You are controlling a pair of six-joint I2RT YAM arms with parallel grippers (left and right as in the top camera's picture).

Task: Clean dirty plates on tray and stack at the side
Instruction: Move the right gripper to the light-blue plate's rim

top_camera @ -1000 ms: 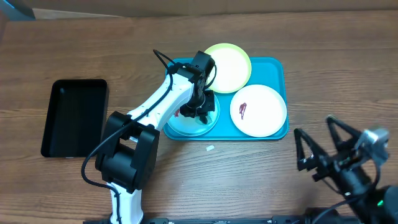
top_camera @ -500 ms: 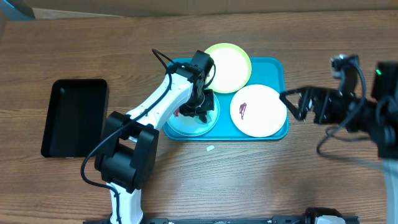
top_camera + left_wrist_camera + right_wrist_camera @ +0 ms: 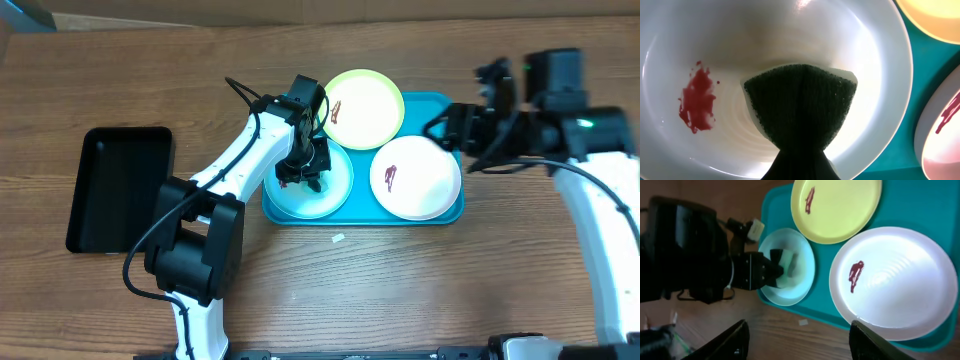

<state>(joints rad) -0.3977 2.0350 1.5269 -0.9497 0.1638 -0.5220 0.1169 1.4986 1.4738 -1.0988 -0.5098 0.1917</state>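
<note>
Wooden table (image 3: pixel 400 290) | left hand (image 3: pixel 303 172) clamps sponge (image 3: pixel 800 110) on bluish-white plate (image 3: pixel 765 40) | right hand (image 3: pixel 799 332) spread, empty

No text, label, brand mark, number or sign is legible in any view. None can be read on the plates (image 3: pixel 415 178), the tray (image 3: pixel 361 207), the black tray (image 3: pixel 120 190) or the table (image 3: pixel 450 290).

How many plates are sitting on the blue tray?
3. The yellow-green plate is at the back of the tray, the white plate at the right, and the bluish-white plate at the left, partly under the left claw and its sponge. None seem hidden.
</note>
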